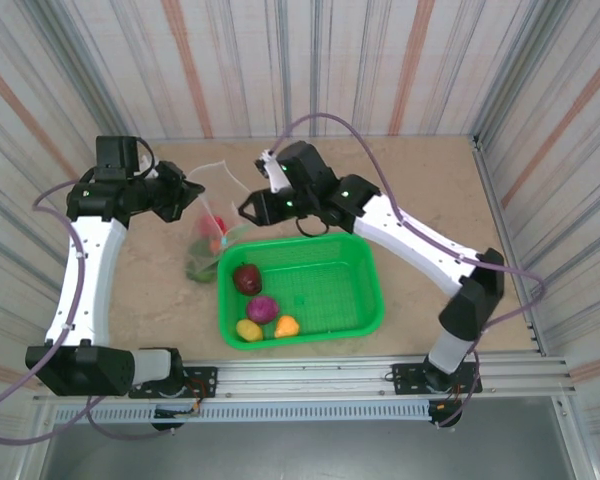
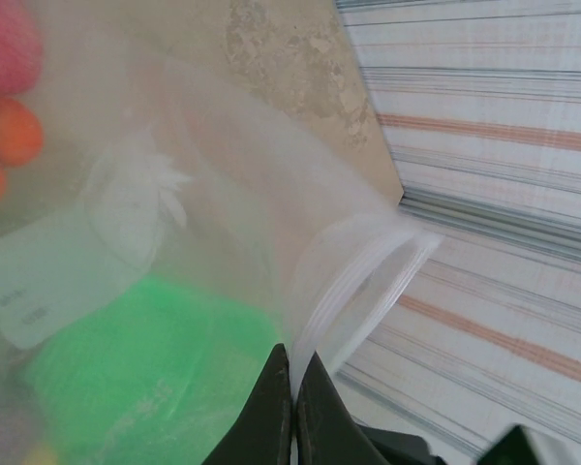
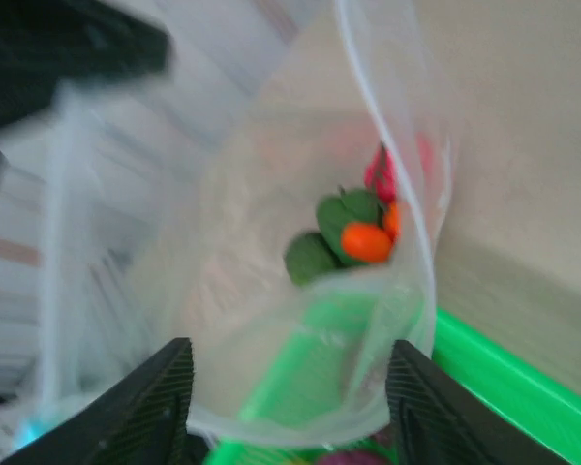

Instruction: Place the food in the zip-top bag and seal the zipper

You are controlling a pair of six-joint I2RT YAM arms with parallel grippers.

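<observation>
My left gripper is pinched shut on the clear crinkly zip-top bag at its rim. My right gripper is spread wide at the mouth. Bag's just beyond the green mesh basket, w/ small toy food inside.

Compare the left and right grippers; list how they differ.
The left gripper is shut, pinching the zip-top bag at its mouth edge; the right gripper is open, fingers spread with bag plastic between them. The left gripper sits left of the bag; the right gripper right of it, by the green basket. Both are at the bag.
</observation>
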